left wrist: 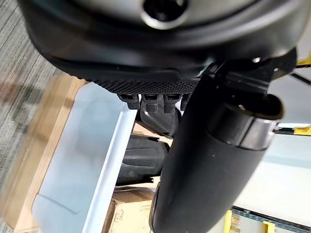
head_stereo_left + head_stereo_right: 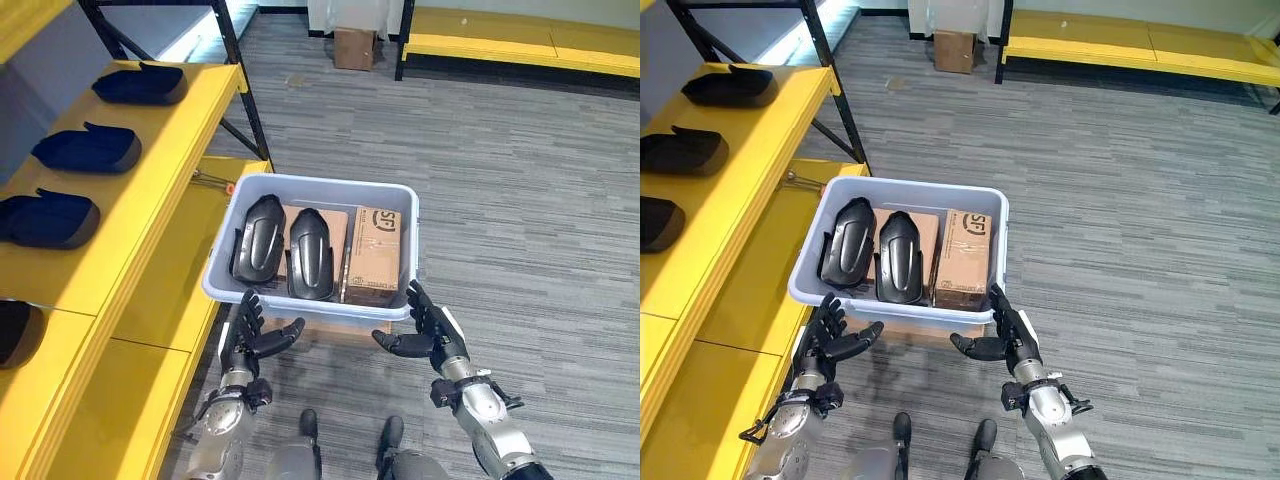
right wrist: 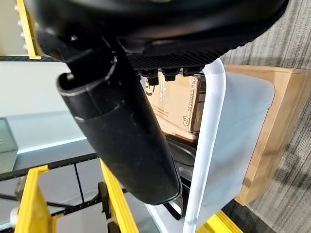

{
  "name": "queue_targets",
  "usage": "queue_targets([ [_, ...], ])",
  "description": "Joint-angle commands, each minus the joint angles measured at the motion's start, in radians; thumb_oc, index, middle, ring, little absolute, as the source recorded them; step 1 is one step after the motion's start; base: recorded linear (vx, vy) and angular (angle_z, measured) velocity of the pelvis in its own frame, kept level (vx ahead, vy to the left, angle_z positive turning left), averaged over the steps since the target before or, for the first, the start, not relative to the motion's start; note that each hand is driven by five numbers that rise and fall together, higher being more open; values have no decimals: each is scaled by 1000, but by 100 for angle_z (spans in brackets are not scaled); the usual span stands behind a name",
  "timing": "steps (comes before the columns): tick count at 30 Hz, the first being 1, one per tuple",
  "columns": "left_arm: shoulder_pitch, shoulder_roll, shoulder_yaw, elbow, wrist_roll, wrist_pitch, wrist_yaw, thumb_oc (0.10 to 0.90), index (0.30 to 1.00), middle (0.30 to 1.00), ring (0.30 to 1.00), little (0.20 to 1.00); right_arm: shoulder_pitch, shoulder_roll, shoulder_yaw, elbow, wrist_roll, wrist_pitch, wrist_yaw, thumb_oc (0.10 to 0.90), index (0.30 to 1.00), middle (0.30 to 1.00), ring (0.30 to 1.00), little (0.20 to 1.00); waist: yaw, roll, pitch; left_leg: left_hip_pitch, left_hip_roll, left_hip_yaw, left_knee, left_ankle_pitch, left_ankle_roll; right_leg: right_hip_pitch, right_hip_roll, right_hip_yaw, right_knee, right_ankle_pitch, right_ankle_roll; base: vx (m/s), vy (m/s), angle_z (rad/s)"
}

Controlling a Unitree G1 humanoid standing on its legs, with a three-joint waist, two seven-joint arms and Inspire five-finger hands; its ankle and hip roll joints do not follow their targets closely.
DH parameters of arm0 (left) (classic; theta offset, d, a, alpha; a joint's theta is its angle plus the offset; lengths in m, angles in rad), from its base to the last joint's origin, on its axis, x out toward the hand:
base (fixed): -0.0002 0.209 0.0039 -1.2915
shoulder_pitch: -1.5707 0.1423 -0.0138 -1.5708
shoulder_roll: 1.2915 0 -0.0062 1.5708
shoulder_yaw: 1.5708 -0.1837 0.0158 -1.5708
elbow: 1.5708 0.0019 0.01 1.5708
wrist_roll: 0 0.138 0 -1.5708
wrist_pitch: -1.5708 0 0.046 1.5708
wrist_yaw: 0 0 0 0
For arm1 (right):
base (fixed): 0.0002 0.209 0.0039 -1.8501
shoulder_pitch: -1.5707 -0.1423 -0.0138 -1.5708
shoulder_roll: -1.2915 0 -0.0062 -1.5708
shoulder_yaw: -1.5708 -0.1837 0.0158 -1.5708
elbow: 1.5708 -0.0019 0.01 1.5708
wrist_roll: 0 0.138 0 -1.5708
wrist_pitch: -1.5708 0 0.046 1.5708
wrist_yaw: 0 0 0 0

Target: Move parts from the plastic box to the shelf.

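From where I stand, I see both hands raised at the near rim of the box, a pale plastic bin resting on a wooden block just beside the shelf. My left hand is at the box's near left corner, fingers straight and spread, gripping nothing; my right hand is at the near right corner, fingers likewise released, thumb pointing inward. Whether either hand touches the rim I cannot tell. Inside the box lie two black parts side by side on cardboard, with a carton to their right against the wall. On the shelf's upper yellow board, four dark parts sit in a row, the farthest near its far end. A small brown box stands on the grey carpet well beyond, near a low yellow bench.
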Motion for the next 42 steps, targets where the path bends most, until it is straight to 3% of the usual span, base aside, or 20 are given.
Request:
queue_targets([
  [1,-39,31,28,-119,-13,-82,-5,900,1000,1000,1000,1000,-41,-24,-2,-121,3,-105,-13,900,1000,1000,1000,1000,-14,-11,-13,41,186,33,-144,48,-10,37,-12,44,56,-74,76,158,226,-13],
  [2,-47,31,29,-119,-14,-82,7,900,1000,1000,1000,1000,-45,-24,-8,-115,4,-111,-35,900,1000,1000,1000,1000,-24,17,-18,59,281,24,-316,169,-42,18,-16,78,78,-85,91,127,209,-13],
  [4,-55,29,28,-112,-8,-81,13,900,1000,1000,1000,1000,-44,-23,-16,-111,14,-115,-40,900,1000,1000,1000,1000,-33,31,-18,64,298,61,-347,205,-61,15,-27,73,78,-81,102,61,211,-23],
  [7,-47,33,36,-121,-7,-86,7,900,1000,1000,1000,1000,-39,-23,-11,-113,-30,-111,-40,900,1000,1000,1000,1000,-28,65,-35,116,300,99,-373,169,-76,-9,-45,125,82,-63,125,93,319,-50],
  [10,-40,39,44,-123,-5,-88,2,900,1000,1000,1000,1000,-18,-25,-20,-122,-39,-102,-34,900,1000,1000,1000,1000,-31,64,-35,135,281,124,-371,137,-67,5,-68,135,74,-54,135,92,209,-43],
  [14,-51,50,38,-105,0,-92,9,900,1000,1000,1000,1000,44,-5,-66,-148,-42,-93,-35,900,1000,1000,1000,1000,-51,37,-31,121,197,167,-303,41,-40,49,-169,124,41,-10,184,119,305,21],
  [20,-52,60,35,-109,12,-88,12,900,1000,1000,1000,1000,46,-14,-79,-186,-96,-88,-39,900,1000,1000,1000,1000,-54,11,-41,82,142,176,-267,2,-15,50,-225,104,22,47,217,51,159,11],
  [25,-44,68,57,-114,23,-86,17,900,1000,1000,1000,1000,16,-62,-101,-258,-208,-93,-62,900,1000,1000,1000,1000,-44,-17,-44,70,130,179,-273,-3,-6,42,-241,92,24,62,229,33,49,8],
  [33,-19,105,69,-155,40,-84,-4,900,1000,1000,1000,1000,-186,-275,-138,-379,-435,-93,-108,900,1000,1000,1000,1000,0,-67,-26,26,129,155,-263,-1,-7,36,-239,58,21,73,235,0,-14,11],
  [39,-24,132,45,-180,24,-72,-25,900,1000,1000,1000,1000,-386,-367,-37,-349,-463,-75,-90,900,1000,1000,1000,1000,36,-84,8,-10,131,139,-253,2,-10,21,-234,41,19,75,231,-35,-17,6],
  [40,-34,141,24,-193,14,-70,-29,900,1000,1000,1000,1000,-512,-394,44,-286,-481,-50,-78,900,1000,1000,1000,1000,60,-92,35,-30,133,130,-244,5,-9,9,-232,35,23,73,228,-47,-18,2],
  [42,-36,139,28,-193,14,-70,-29,900,1000,1000,1000,1000,-521,-393,50,-279,-481,-52,-80,900,1000,1000,1000,1000,57,-91,37,-31,133,130,-243,4,-9,8,-232,36,24,73,228,-23,-9,0],
])
